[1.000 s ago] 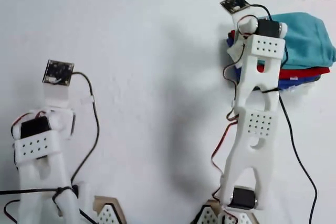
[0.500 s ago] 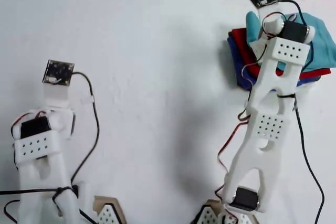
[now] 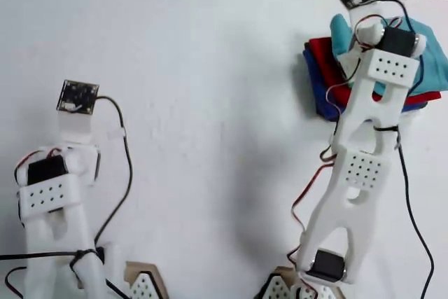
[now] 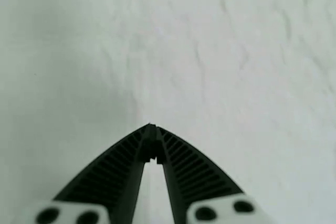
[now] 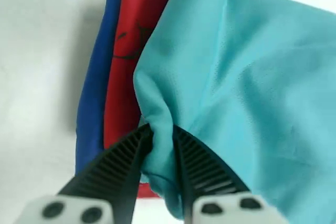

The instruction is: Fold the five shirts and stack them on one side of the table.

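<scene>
A: What does the right gripper [image 5: 157, 140] have?

B: Its two black ribbed fingers are pinched on a bunched fold at the edge of the soft turquoise fabric shirt [image 5: 252, 77]. The rest of that shirt spreads loosely beyond the fingertips, over the pile.

A: And under it?

B: A folded red shirt with a dark print [image 5: 128, 51] lies right beneath the gripper, with a folded dark blue shirt [image 5: 94, 93] below that. The blue edge shows just past the red one, on the side away from the turquoise cloth. Three colours are visible, and I cannot tell whether more lie under them.

A: The left gripper [image 4: 151, 142]?

B: Its fingertips meet and hold nothing, above bare white bench [image 4: 236, 51], well apart from the pile.

A: So how should this step go?

B: My reading is that the turquoise shirt is going on as the top layer. The cloth is bunched into a ridge at the pinch, so letting go here would likely leave a lump. Better to draw the edge taut, away from the body of the shirt, until it lines up with the red and blue edges beneath the gripper. Then lower it flat and open. Pull low and gently, or the folded layers underneath may slide askew.

A: Any use for the other arm?

B: It could pin the far side of the pile, though it sits a long way off.
</scene>
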{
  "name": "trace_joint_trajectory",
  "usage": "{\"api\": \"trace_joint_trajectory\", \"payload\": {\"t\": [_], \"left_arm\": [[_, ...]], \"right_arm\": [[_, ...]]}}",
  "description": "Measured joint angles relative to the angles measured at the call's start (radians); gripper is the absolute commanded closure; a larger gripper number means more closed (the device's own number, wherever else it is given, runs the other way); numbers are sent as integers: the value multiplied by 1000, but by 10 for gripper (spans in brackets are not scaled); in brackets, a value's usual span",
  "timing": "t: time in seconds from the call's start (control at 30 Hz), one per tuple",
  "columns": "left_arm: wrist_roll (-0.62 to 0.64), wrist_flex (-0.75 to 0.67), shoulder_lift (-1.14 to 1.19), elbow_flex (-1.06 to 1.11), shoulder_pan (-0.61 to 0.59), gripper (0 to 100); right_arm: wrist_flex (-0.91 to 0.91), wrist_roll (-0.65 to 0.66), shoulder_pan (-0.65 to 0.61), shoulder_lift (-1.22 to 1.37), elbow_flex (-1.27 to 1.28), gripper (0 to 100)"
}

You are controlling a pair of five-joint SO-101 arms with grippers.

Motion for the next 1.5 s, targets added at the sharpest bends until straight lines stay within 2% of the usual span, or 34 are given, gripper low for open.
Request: {"api": "trace_joint_trajectory", "payload": {"t": [0.23, 0.4, 0.57, 0.77, 1.1, 1.17, 1.27, 1.5], "left_arm": [[0, 0, 0, 0, 0, 973], [0, 0, 0, 0, 0, 973], [0, 0, 0, 0, 0, 973], [0, 0, 0, 0, 0, 973], [0, 0, 0, 0, -2, 973], [0, 0, 0, 0, -2, 973], [0, 0, 0, 0, 0, 973], [0, 0, 0, 0, 0, 973]], "right_arm": [[-3, 49, 2, -302, 433, 978], [-63, 49, 2, -347, 609, 978], [-78, 49, 2, -347, 638, 968], [-57, 55, -46, -354, 638, 886], [-60, 55, -120, -658, 615, 906], [-114, 55, -120, -664, 617, 989], [-261, 37, -117, -647, 664, 978], [-687, -178, -118, -376, 727, 979]]}}
